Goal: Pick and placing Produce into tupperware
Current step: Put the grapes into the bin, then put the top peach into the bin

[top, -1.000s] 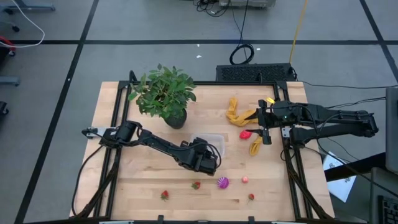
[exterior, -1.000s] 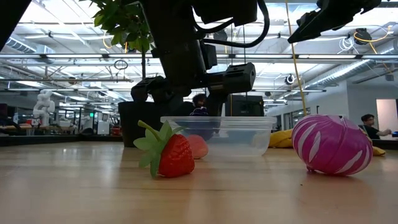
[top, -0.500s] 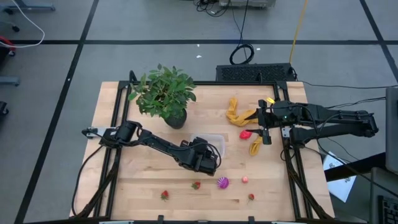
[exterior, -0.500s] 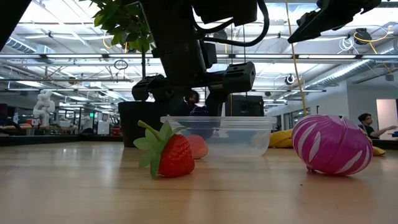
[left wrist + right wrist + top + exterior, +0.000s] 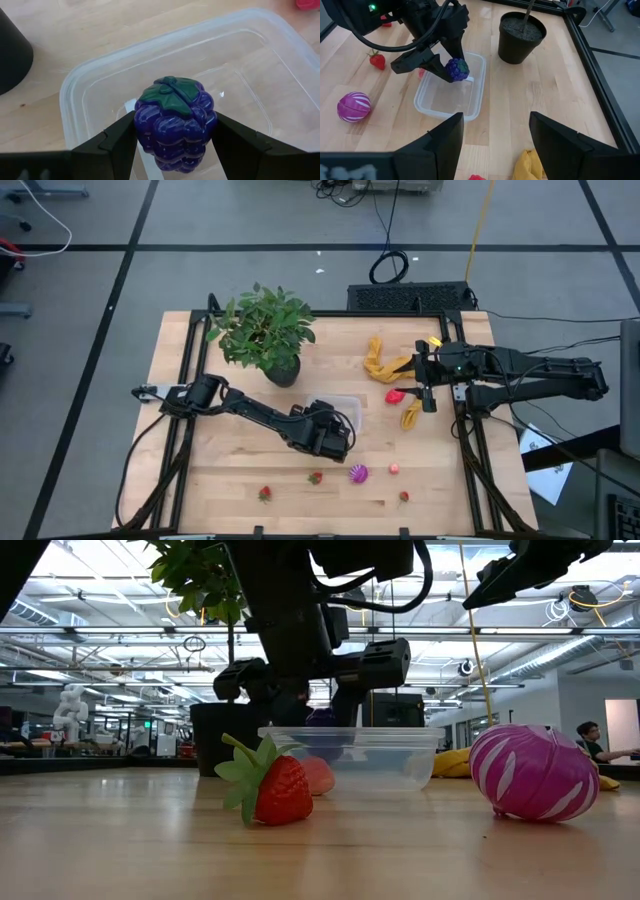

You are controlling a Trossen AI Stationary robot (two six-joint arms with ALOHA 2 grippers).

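- Grapes (image 5: pixel 175 122), a purple toy bunch with a green top, sit clamped between the left gripper (image 5: pixel 175 131) jaws, directly above the clear container (image 5: pixel 100 82).
- Right gripper (image 5: pixel 495 131) waits with jaws open, the container (image 5: pixel 451 95) well ahead of them on the wooden surface (image 5: pixel 530 90).

Bright even overhead light, soft faint shadows, low-view ceiling lights (image 5: pixel 120 635) glaring (foreground slightly soft)
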